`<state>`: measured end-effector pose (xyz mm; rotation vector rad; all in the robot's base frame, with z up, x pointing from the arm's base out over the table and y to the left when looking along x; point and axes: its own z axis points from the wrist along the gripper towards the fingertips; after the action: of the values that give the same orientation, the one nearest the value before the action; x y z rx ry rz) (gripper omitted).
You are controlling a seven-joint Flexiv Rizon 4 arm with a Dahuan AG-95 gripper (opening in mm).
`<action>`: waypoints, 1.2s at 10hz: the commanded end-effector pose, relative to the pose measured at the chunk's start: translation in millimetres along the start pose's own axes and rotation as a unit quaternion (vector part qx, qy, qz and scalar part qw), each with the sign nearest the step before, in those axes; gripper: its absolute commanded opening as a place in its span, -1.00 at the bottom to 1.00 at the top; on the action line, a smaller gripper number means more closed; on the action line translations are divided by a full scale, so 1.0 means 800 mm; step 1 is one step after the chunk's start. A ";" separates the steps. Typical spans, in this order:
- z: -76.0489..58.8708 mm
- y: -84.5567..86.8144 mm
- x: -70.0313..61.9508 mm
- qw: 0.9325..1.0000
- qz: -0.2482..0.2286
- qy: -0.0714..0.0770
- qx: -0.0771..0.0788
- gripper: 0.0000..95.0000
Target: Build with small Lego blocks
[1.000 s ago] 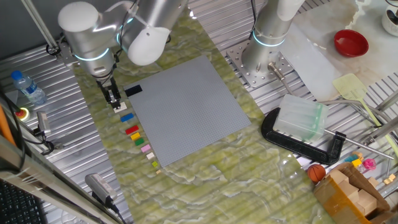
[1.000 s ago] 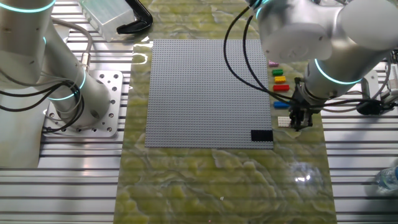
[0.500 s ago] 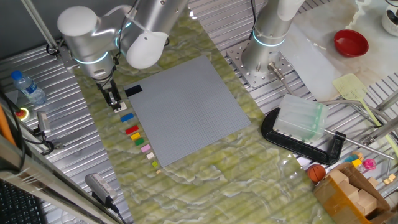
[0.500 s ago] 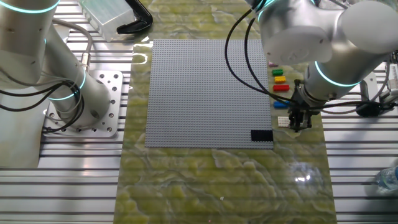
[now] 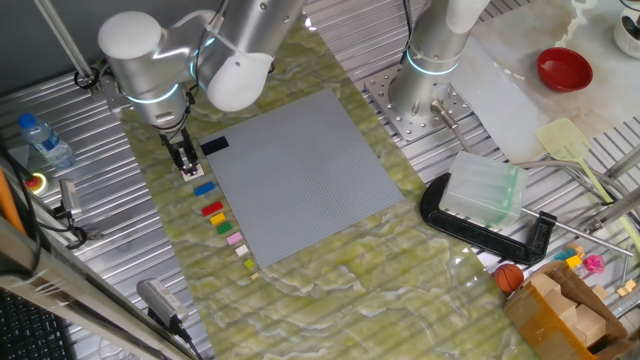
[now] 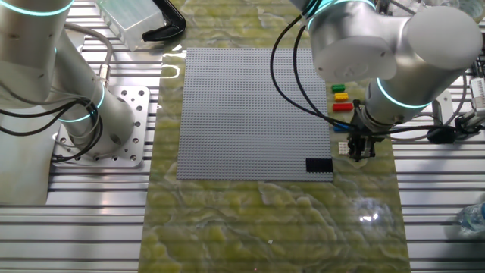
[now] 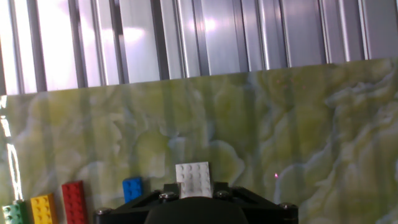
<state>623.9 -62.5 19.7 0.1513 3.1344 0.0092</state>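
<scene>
Hand view, early in the build: gripper (image 7: 196,193) down over white block (image 7: 193,178), grasp impossible to tell; black block (image 6: 319,164) alone on baseplate (image 6: 250,106), coloured blocks (image 5: 220,218) waiting

Bright, even overhead light fills both fixed views, which are sharp throughout. White glare streaks the ribbed aluminium table slats (image 7: 186,37) in the hand view. The glossy green marbled mat (image 6: 265,220) shows a small reflection; shadows are soft.

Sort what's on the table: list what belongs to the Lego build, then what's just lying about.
Belongs to the job:
black brick
white brick
blue brick
red brick
yellow brick
grey baseplate

Lying about:
red bowl
water bottle
black clamp
orange ball
</scene>
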 end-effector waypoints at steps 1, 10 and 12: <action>0.005 0.000 -0.002 1.000 0.001 0.000 0.000 -0.20; 0.016 0.002 -0.003 1.000 -0.001 -0.001 0.004 -0.20; 0.016 0.002 -0.003 1.000 0.000 0.000 0.005 -0.20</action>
<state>626.4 -61.3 6.5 0.1516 3.1337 -0.0028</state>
